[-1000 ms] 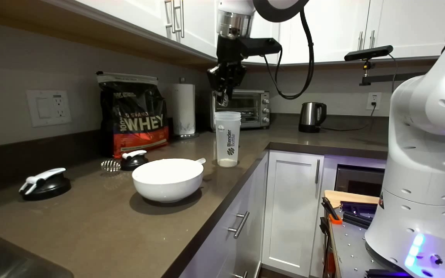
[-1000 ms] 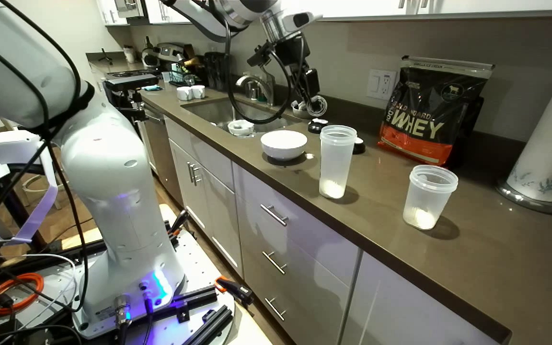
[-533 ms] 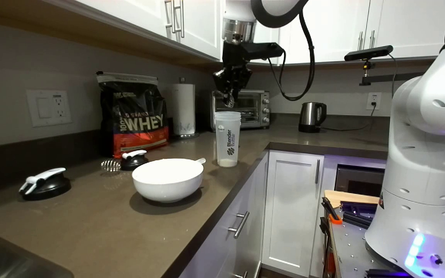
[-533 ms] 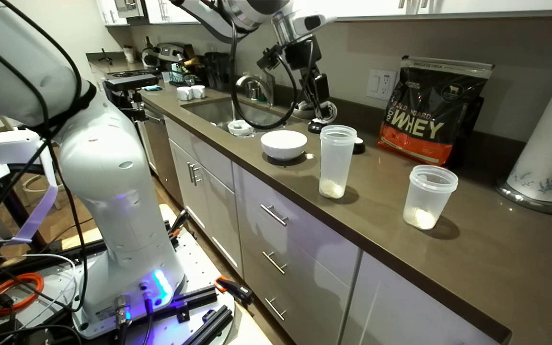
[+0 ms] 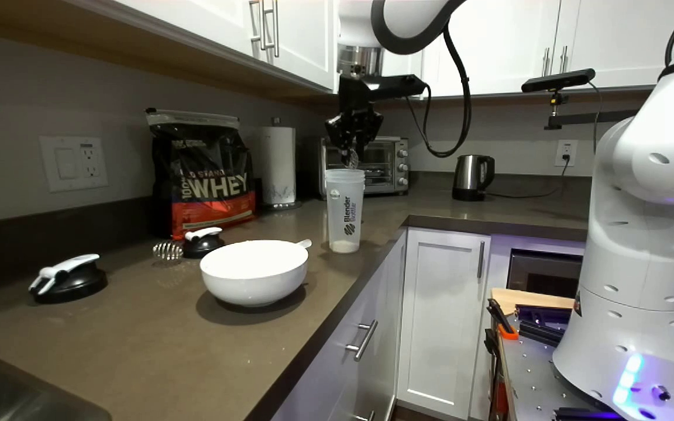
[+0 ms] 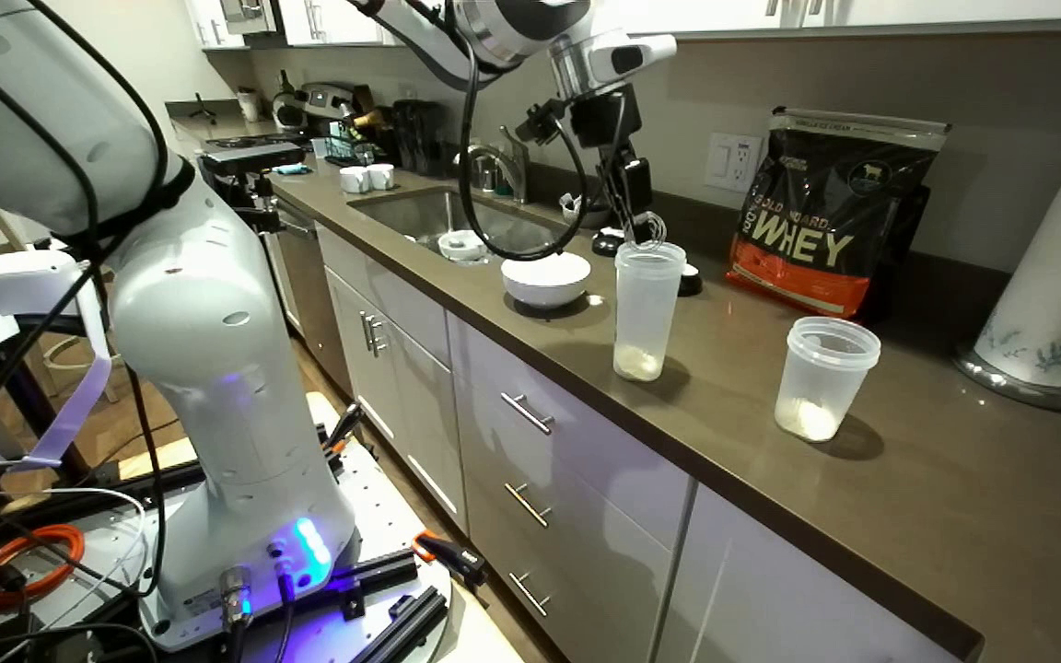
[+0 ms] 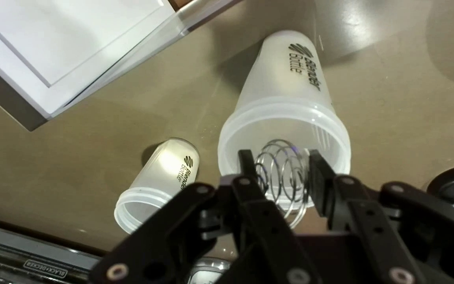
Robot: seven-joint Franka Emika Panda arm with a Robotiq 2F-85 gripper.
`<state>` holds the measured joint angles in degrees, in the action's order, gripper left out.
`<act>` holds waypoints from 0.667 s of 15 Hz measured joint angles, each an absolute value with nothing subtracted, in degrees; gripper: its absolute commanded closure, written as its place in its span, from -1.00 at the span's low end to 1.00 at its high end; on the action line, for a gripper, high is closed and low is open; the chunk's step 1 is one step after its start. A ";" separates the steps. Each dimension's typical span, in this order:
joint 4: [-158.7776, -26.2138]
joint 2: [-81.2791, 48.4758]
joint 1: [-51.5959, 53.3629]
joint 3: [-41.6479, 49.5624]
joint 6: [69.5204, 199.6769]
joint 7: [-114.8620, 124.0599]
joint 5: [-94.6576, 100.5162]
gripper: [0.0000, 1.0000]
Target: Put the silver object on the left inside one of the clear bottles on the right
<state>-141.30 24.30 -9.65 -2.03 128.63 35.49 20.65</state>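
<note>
The silver ball of coiled wire [image 7: 282, 179] is held over the mouth of the tall, slim bottle of clear plastic [image 6: 648, 313]; both exterior views put it just at the rim, and whether its lowest loops are inside I cannot tell. The black fingers [image 7: 322, 183] are clamped on it from both sides, with part of the coil jutting past their tips, presumably so that it can enter the tall bottle ahead of them. I judge this the last lining-up before release; the springy wire could snag on the rim. The tall bottle stands upright and uncapped on the glossy brown table [image 6: 908, 516], which suits a drop from above. Apart from it on one side is a shorter clear plastic bottle [image 6: 825, 378], also uncapped; pale stuff [image 6: 810, 420] lies in the bottom of both, perhaps powder awaiting mixing. On the tall bottle's opposite side sits a round, glossy white bowl [image 5: 255, 275]. Toward the wall [image 6: 678, 110] from the tall bottle are a second silvery wire coil [image 5: 167, 251], two round black lids with white flip handles [image 5: 82, 285], presumably off to leave the mouths free, and a black-and-orange plastic pouch [image 6: 834, 221] marked WHEY, the powder's likely source.
</note>
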 measured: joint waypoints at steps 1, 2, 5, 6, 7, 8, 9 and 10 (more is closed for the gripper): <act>-140.79 23.55 -9.67 -1.82 128.63 35.49 20.65 0.30; -140.21 22.81 -9.67 -1.67 128.63 35.49 20.65 -0.20; -138.47 20.61 -9.67 -1.43 128.64 35.49 20.65 -0.45; -137.97 19.99 -9.67 -1.42 128.64 35.49 20.65 -0.60; -137.48 19.45 -9.67 -1.42 128.64 35.49 20.65 -0.72; -137.02 18.96 -9.65 -1.42 128.64 35.49 20.65 -0.86; -136.62 18.56 -9.63 -1.42 128.64 35.49 20.65 -0.95; -136.27 18.26 -9.61 -1.42 128.64 35.49 20.65 -0.98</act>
<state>-136.27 18.26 -9.61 -1.42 128.64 35.49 20.65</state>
